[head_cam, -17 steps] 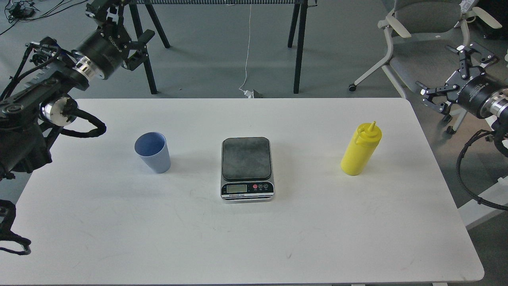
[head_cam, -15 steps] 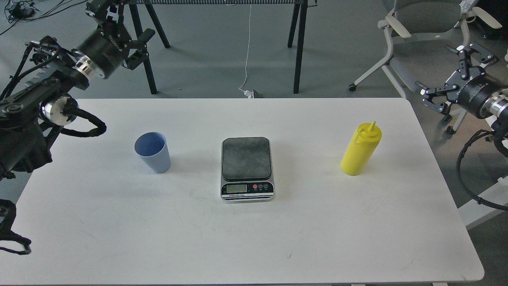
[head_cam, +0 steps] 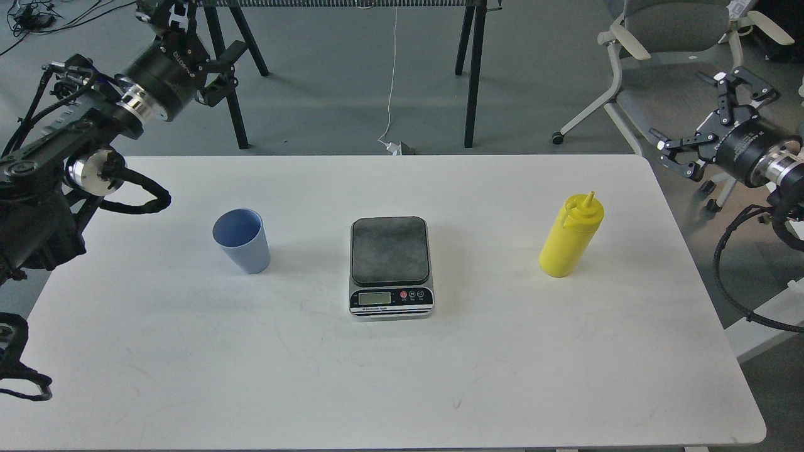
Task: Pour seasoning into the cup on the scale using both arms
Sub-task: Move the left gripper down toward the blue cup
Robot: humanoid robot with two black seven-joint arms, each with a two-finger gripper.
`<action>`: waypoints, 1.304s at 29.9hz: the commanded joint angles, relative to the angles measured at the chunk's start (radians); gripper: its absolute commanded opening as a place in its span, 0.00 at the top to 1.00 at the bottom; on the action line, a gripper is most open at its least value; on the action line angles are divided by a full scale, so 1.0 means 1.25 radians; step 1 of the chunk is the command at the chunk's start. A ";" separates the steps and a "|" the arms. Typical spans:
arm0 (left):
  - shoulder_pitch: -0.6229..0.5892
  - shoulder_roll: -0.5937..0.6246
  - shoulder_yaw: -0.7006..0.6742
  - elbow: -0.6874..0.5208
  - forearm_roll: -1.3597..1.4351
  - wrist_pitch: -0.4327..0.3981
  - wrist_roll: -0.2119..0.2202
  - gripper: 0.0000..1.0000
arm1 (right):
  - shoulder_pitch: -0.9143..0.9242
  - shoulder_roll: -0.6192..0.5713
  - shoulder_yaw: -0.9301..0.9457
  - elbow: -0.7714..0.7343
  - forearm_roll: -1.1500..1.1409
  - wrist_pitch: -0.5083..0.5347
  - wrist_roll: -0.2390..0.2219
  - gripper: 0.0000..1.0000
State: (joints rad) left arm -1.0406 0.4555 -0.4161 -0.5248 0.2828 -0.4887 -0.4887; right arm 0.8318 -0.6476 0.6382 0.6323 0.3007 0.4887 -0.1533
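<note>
Nearest to me on the white tabletop [head_cam: 188, 376] sits the scale [head_cam: 391, 267], display and buttons facing me, its dark weighing plate bare. To its left, apart from it, stands the cup [head_cam: 242, 240], upright and empty, not yet on the plate. To the scale's right, and a little farther off than the cup is, stands the seasoning [head_cam: 571, 235], upright with its long axis vertical and its nozzle pointing up.

Farther out, both my arms hang beyond the far edge of the tabletop. My right gripper [head_cam: 706, 122] is spread wide, holding nothing; the seasoning lies below it and toward the centre, nearer to me, so this is plainly the arm for the bottle. My left gripper [head_cam: 191, 37] is raised over the floor behind the tabletop's far left corner; it grasps nothing, and its fingers look parted, though they are dark against the trestle legs [head_cam: 232, 94]. The cup lies below it, toward me and slightly rightward, well apart.

I judge the first step to be the left arm carrying the cup onto the plate; a side approach suits both upright things.
</note>
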 commanded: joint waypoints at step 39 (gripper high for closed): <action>-0.159 0.126 0.366 -0.159 1.411 0.166 0.000 0.00 | 0.011 0.075 0.083 -0.008 0.011 0.000 0.000 0.01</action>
State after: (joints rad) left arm -1.2295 0.6179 -0.0693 -0.7460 2.0447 -0.3488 -0.4893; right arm 0.8454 -0.5578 0.7439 0.6205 0.3152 0.4887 -0.1534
